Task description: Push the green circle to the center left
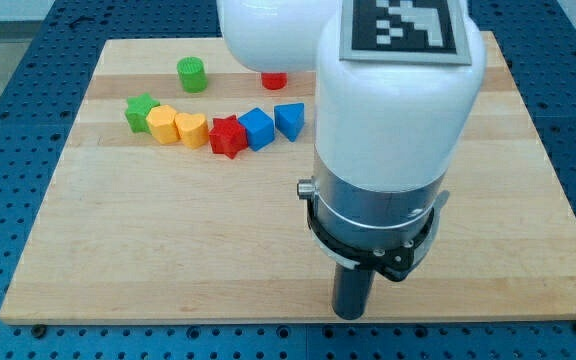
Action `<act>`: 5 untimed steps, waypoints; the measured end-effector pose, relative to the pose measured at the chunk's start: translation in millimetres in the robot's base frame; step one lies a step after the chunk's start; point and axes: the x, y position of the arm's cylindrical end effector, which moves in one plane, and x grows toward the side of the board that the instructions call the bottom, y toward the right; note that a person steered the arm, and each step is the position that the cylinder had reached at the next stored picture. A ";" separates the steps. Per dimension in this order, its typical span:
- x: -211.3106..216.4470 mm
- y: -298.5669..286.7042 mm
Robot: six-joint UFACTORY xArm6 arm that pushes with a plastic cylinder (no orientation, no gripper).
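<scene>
The green circle (191, 74) is a short green cylinder standing on the wooden board (168, 240) near the view's top left. My tip (349, 315) is the lower end of the dark rod, near the board's bottom edge, right of the middle. It is far from the green circle and touches no block.
A curved row of blocks lies below the green circle: green star (141, 112), yellow block (163, 124), yellow heart (191, 130), red star (228, 136), blue cube (257, 128), blue triangle (289, 119). A red block (274, 80) is partly hidden behind the white arm (393, 110).
</scene>
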 end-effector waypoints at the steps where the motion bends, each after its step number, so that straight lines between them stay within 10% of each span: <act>1: 0.0 0.0; 5: -164.8 103.5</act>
